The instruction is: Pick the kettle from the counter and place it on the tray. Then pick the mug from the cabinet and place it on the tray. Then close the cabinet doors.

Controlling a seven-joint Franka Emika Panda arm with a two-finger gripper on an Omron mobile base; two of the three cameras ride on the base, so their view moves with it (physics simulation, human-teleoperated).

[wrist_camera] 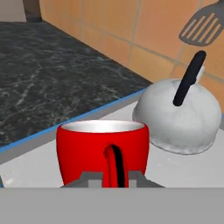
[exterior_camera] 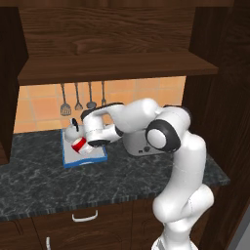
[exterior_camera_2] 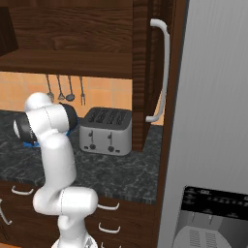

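Note:
The red mug (wrist_camera: pixel 103 151) is tilted over the light-grey, blue-rimmed tray (wrist_camera: pixel 26 166), handle toward the camera. My gripper (wrist_camera: pixel 114 179) is shut on that handle, one dark fingertip on each side. I cannot tell whether the mug's base touches the tray. The white dome kettle (wrist_camera: pixel 179 116) with its black handle sits on the tray just behind the mug. From the left base view, the gripper (exterior_camera: pixel 83 141) holds the mug (exterior_camera: pixel 78 146) beside the kettle (exterior_camera: pixel 72 131) on the tray (exterior_camera: pixel 93 157). The cabinet (exterior_camera: pixel 117 68) is open, with its doors (exterior_camera: pixel 215 97) swung outward.
A silver toaster (exterior_camera: pixel 141 144) stands on the dark counter (exterior_camera: pixel 122 180) right of the tray, partly behind my arm. Utensils (exterior_camera: pixel 78 100) hang on the tiled wall behind. The open right door (exterior_camera_2: pixel 143 72) with its bar handle (exterior_camera_2: pixel 163 72) juts out beside a grey fridge (exterior_camera_2: pixel 213 121).

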